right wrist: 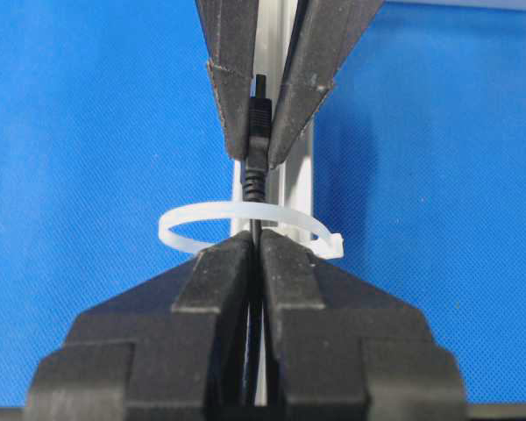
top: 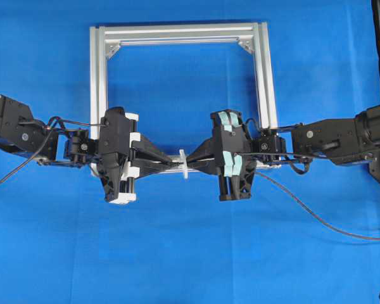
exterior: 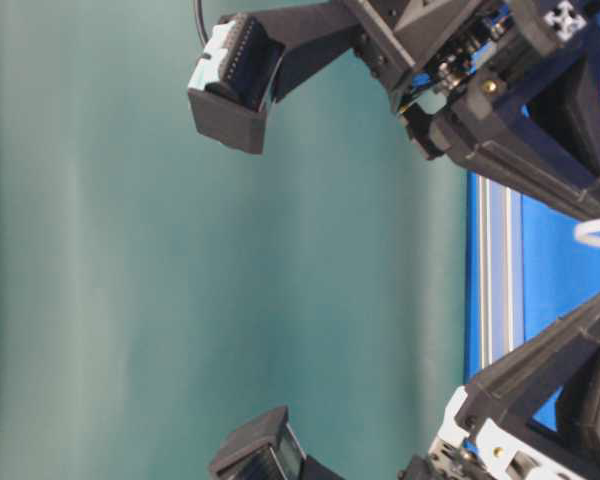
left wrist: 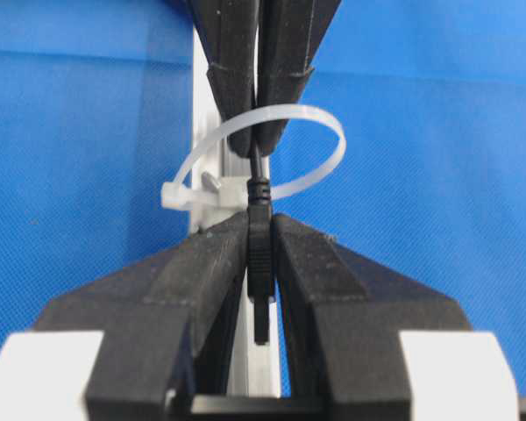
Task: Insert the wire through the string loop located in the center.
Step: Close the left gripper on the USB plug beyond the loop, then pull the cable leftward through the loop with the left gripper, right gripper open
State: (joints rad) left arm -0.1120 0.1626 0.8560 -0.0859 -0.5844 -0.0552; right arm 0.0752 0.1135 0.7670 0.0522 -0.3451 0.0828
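Already the wire [left wrist: 256, 171] is seen passing through the string loop [left wrist: 329, 145], a white zip-tie ring standing on the near bar of the aluminium frame [top: 99, 76] at the middle of the scene. In the left wrist view the small black plug [left wrist: 259, 263] at the wire's end is pinched between the fingers of the left gripper [left wrist: 259, 241], on that gripper's side of the ring. Across the ring, the thin cable is held by the right gripper [right wrist: 255, 250], whose fingers are pressed together on it just short of the loop.

The threading itself is judged to be done, since the plug lies beyond the ring and the cable runs through it. What appears to be left is a release by the right gripper and a drawing-through of more cable by the left, if that is required.

Room is tight at the centre: both sets of fingertips sit just beside the ring, one on each side, and close above the frame bar. Open blue tabletop [top: 190, 253] lies to either side along the bar, so a straight pull away from the loop is judged to be unobstructed. The slack cable [top: 316, 218] trails across the table below the right arm, clear of the frame.
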